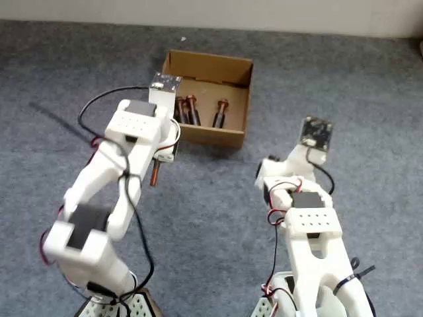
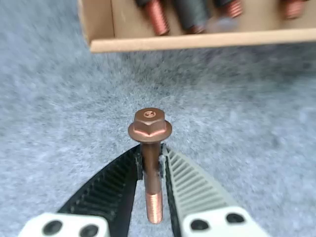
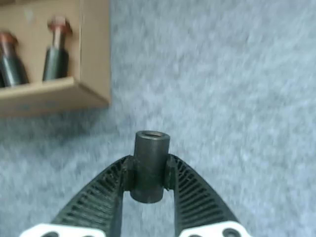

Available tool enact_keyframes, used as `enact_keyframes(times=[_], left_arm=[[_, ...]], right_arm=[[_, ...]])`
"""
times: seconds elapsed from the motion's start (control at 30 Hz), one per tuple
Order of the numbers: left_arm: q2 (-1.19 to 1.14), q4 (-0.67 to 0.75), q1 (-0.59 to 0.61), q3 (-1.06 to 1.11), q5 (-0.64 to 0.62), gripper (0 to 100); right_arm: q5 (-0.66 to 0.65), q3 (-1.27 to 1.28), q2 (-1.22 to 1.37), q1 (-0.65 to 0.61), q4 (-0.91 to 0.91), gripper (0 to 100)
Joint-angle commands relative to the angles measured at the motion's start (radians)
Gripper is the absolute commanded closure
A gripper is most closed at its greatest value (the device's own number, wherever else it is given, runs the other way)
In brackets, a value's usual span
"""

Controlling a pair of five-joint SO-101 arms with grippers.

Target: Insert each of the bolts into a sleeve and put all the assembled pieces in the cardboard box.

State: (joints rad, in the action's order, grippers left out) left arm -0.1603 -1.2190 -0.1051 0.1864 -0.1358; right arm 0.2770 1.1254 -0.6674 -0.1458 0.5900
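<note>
A copper bolt (image 2: 149, 126) with a flanged hex head lies about level between the fingers of my left gripper (image 2: 151, 157), which is shut on its shank. In the high view this bolt (image 1: 154, 174) hangs under the left arm, just in front of the cardboard box (image 1: 246, 99). My right gripper (image 3: 149, 168) is shut on a black sleeve (image 3: 152, 148), held at a slant, above the carpet beside the box's corner (image 3: 89, 91). Four assembled pieces (image 1: 192, 111) lie inside the box.
Grey carpet (image 1: 357, 86) covers the whole floor around the box. The right arm (image 1: 297, 198) stands to the right of the box. The box's front wall (image 2: 197, 40) runs just beyond the held bolt.
</note>
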Motion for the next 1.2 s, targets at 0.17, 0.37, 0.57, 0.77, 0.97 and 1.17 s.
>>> enact_keyframes(times=[0.17,0.37,0.57,0.77,0.97,1.17], left_arm=[[0.581,0.27,-0.016,0.423,0.064,100],[0.829,0.321,-0.016,0.568,0.06,100],[1.046,0.342,-0.018,0.647,0.061,100],[1.317,0.44,-0.068,0.806,0.063,100],[1.615,0.522,-0.082,0.967,0.063,100],[1.867,0.532,-0.119,1.079,0.058,100]], right_arm=[[-0.075,-0.031,-0.242,-0.122,0.107,99.3],[-0.157,0.096,-0.481,-0.222,0.114,99.3],[-0.222,0.177,-0.615,-0.346,0.114,99.3],[-0.221,0.22,-0.685,-0.44,0.114,99.3],[-0.221,0.262,-0.785,-0.542,0.114,99.3],[-0.222,0.34,-0.989,-0.625,0.114,99.3]])
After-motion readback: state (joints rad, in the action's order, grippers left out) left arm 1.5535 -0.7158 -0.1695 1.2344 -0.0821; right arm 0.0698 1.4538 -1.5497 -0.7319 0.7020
